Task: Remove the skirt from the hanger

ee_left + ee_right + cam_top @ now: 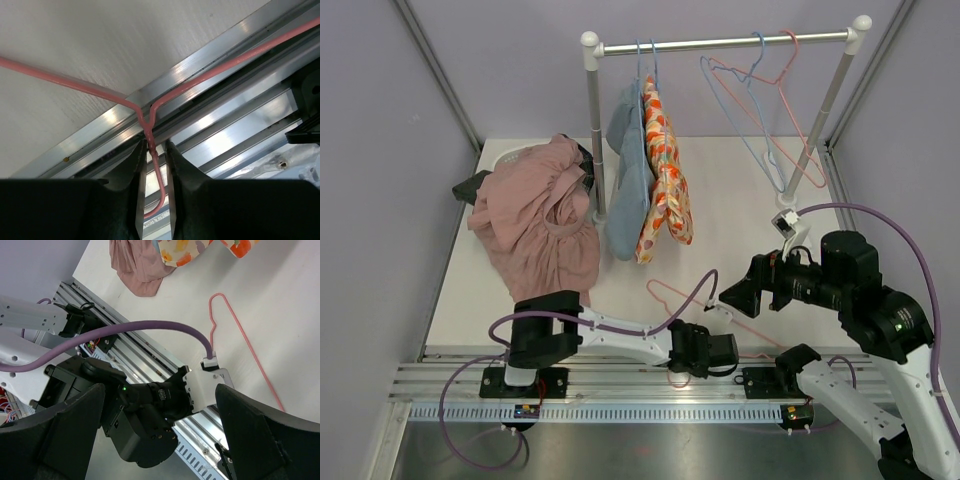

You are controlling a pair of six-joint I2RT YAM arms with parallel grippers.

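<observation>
Nearest, over the aluminium rail (240, 125): left pincer (156, 149) set narrow around the hook of the pink hanger (65, 82), with a thin gap beside the wire, not clamped. Further in, right pincer (732, 296) wide open and empty, above the counter (740, 190). Far left, pink skirt (540, 215) heaped on the counter, off any hanger, just beside the rack post (592, 120).

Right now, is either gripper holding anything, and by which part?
Left gripper straddles the pink hanger at its hook, below the twist; actual pinch cannot be told. Right gripper open, empty.
</observation>
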